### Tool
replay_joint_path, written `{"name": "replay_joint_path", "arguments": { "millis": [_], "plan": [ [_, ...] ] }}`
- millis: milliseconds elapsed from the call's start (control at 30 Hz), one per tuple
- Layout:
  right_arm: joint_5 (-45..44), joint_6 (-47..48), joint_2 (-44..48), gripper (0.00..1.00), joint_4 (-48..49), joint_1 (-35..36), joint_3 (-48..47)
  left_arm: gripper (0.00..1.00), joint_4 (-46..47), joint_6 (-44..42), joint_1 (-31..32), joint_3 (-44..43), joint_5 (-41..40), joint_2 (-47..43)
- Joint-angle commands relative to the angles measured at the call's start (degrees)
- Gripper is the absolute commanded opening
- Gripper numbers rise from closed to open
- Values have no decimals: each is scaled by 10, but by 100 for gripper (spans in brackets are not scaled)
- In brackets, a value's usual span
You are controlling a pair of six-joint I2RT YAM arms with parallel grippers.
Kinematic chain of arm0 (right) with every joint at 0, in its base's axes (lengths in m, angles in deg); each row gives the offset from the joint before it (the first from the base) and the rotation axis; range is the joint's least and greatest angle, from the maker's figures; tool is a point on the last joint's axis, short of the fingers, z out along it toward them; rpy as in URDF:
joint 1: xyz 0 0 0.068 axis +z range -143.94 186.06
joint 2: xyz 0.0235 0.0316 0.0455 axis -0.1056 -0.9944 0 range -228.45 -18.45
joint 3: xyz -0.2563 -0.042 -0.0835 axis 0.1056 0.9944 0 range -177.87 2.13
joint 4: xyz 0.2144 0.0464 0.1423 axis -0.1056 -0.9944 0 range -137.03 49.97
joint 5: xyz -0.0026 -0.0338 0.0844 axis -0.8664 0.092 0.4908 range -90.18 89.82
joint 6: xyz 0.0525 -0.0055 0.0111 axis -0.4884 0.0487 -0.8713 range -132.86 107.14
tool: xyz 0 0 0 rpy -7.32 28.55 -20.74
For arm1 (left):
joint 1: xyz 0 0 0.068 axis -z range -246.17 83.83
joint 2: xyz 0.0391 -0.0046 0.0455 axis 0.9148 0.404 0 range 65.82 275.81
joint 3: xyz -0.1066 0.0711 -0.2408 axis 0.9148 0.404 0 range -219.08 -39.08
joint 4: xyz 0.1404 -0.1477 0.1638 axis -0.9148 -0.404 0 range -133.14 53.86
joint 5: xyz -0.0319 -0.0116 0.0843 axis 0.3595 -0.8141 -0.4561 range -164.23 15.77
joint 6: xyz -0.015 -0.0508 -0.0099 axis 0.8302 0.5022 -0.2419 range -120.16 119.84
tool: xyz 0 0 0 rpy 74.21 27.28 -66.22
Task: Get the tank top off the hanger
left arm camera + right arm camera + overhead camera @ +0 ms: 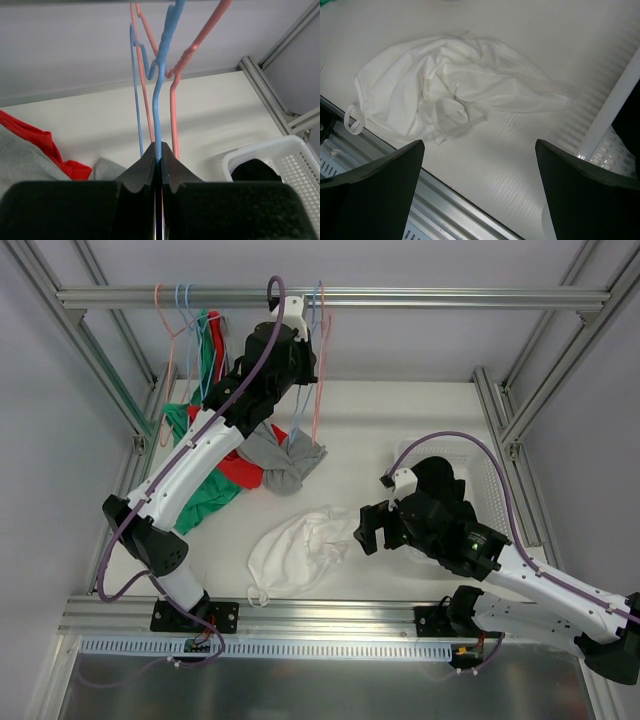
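My left gripper [160,159] is raised at the rail and shut on the wire of a bare blue hanger [158,100], which hangs beside pink hangers [175,100]. In the top view the left gripper [300,340] is up by the rail [400,298]. A white tank top [295,550] lies crumpled on the table, off any hanger; it fills the upper part of the right wrist view [450,95]. My right gripper [368,528] is open and empty, hovering just right of the white tank top.
A grey garment [285,460], a red one [240,472] and a green one [205,502] lie heaped under the left arm. More hangers with green and red clothes [205,340] hang at the rail's left. A white basket [480,475] holding dark cloth stands at the right.
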Motion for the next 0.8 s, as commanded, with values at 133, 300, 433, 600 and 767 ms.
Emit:
{"name": "replay_joint_path", "arguments": {
  "millis": [133, 300, 433, 600, 767],
  "plan": [
    [22, 19, -49, 99, 47, -8, -12, 6, 17, 29, -5, 73, -10, -62],
    [64, 35, -158, 99, 89, -10, -39, 48, 17, 35, -5, 118, -32, -125],
    [94, 34, -249, 100, 118, -6, -84, 65, 16, 32, -5, 197, -72, -244],
    [87, 31, -371, 100, 117, 14, -150, 99, 4, 32, -5, 357, -136, -423],
    [60, 17, -510, 99, 118, 42, -219, 99, -58, 54, -5, 451, -153, -542]
  ]
}}
